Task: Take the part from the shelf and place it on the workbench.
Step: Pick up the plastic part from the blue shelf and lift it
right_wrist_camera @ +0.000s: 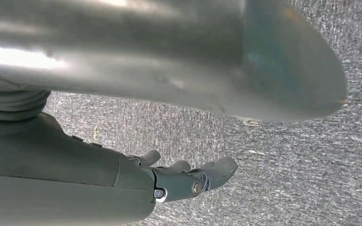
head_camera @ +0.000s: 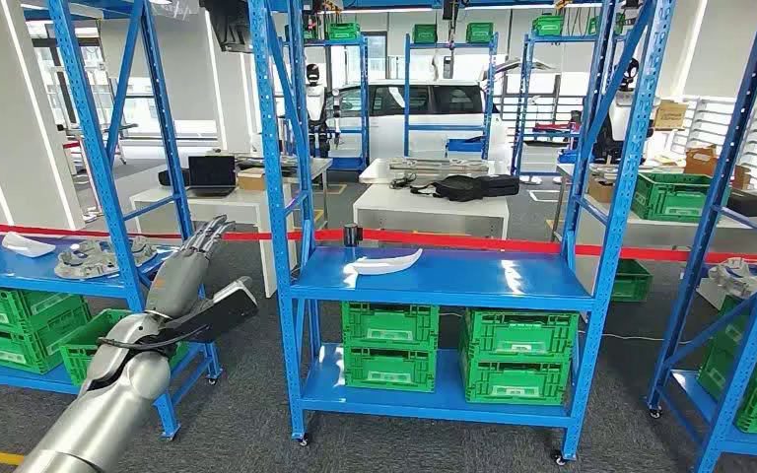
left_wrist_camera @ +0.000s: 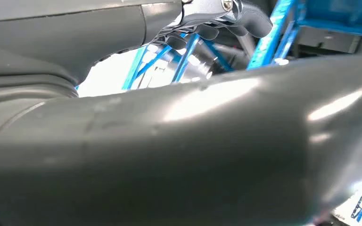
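A white curved part (head_camera: pixel 384 264) lies on the middle board of the blue shelf (head_camera: pixel 493 281) straight ahead. My left hand (head_camera: pixel 192 286) is raised in front of the shelf unit to the left, well short of the part, with its fingers stretched out, the thumb apart and nothing in it. The left wrist view is close on the thick thumb (left_wrist_camera: pixel 193 155), with the dark fingers (left_wrist_camera: pixel 226 19) against blue shelf posts. My right hand (right_wrist_camera: pixel 184 179) hangs over grey carpet, its fingers loosely extended and holding nothing.
The left shelf carries grey cast parts (head_camera: pixel 99 258) and a white piece (head_camera: pixel 28 244). A small black cylinder (head_camera: pixel 352 235) stands behind the white part. Green crates (head_camera: pixel 389 345) fill the lower shelves. Red tape (head_camera: pixel 513 241) runs behind them, with white tables (head_camera: pixel 429 207) beyond.
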